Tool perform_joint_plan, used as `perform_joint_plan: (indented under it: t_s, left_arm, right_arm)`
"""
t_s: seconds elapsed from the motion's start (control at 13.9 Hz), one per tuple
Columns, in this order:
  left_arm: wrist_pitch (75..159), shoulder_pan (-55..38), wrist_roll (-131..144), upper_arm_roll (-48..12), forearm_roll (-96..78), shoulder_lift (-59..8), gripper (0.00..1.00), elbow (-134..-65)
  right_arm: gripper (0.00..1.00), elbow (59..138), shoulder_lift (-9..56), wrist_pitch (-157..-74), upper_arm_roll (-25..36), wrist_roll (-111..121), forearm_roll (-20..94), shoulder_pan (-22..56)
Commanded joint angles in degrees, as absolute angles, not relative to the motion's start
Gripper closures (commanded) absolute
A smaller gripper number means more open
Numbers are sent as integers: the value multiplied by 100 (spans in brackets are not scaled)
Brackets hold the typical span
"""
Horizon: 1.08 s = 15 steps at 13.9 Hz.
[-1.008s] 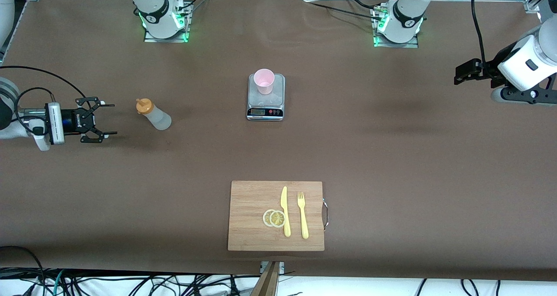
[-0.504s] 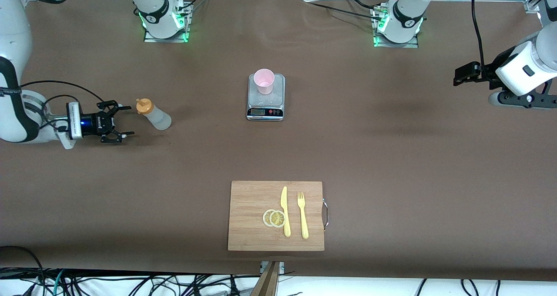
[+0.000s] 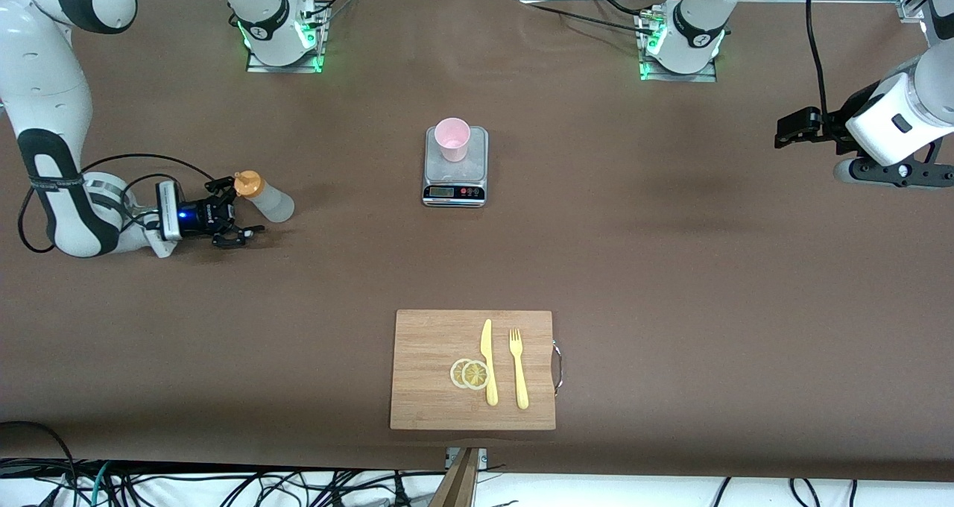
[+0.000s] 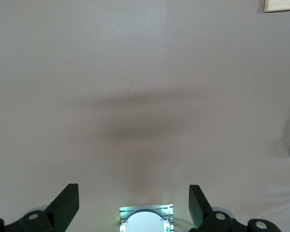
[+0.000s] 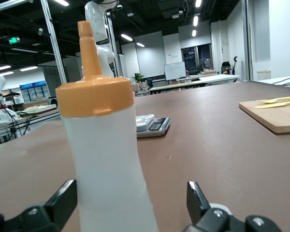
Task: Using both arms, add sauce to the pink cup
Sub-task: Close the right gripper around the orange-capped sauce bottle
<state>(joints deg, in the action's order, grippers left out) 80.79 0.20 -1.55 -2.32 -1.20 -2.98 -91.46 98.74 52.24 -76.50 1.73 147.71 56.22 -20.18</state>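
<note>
Right gripper (image 3: 237, 218) has slid in low, arm stretched flat, jaws wide around the sauce (image 3: 266, 197); left gripper (image 3: 784, 128) waits raised, jaws spread.

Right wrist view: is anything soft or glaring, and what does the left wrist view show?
Right wrist view: sauce bottle close and slightly soft, ceiling lights glaring. Left wrist view: evenly lit table with a broad soft shadow.

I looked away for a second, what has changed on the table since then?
The right gripper slid along the table up to the sauce bottle, jaws open around it, not yet gripping. The left gripper barely shifted, waiting open. The pink cup on the scale stayed put.
</note>
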Motion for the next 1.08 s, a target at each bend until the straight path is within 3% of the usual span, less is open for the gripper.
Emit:
perform_joint_plan:
  t_s: [0.0,1.01]
  left_arm:
    - [8024,53,-272,-290,0,-430,0,-8895]
    - [8024,88,-281,-290,-44,-475,0,-8877]
  right_arm:
    - [0,9835,5256,-7576,62,14827,5748,-1934]
    - [0,9826,5265,-7541,26,14704,5739,-1354]
